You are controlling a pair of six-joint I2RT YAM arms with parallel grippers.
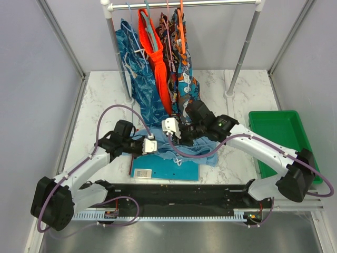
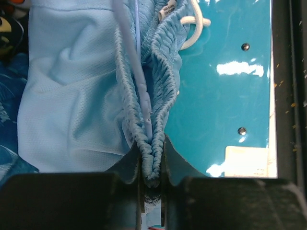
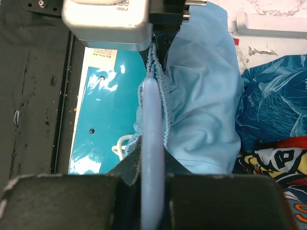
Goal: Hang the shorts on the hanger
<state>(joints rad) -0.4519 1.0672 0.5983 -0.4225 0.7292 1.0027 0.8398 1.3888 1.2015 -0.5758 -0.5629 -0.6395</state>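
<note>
1. My left pincer (image 2: 152, 158) was pressed together on the gathered elastic waistband of the shorts (image 2: 72, 96).
2. My right pincer (image 3: 152, 153) was clamped on the pale blue hanger (image 3: 151, 110), whose wire ran along the waistband fold.
3. The shorts lay partly on a teal board (image 2: 225, 96) on the counter (image 1: 105, 89), between my two arms and in front of the rail (image 1: 181, 4) of hung clothes.
4. Risk, as I judged it: the two grips sat close together, so pulling them apart unevenly could drag the elastic out of my left pincer.
5. The thin wire could twist in my right pincer and let the fabric slide off one end.
6. The loose drawstring (image 2: 194, 19) could snag.
</note>
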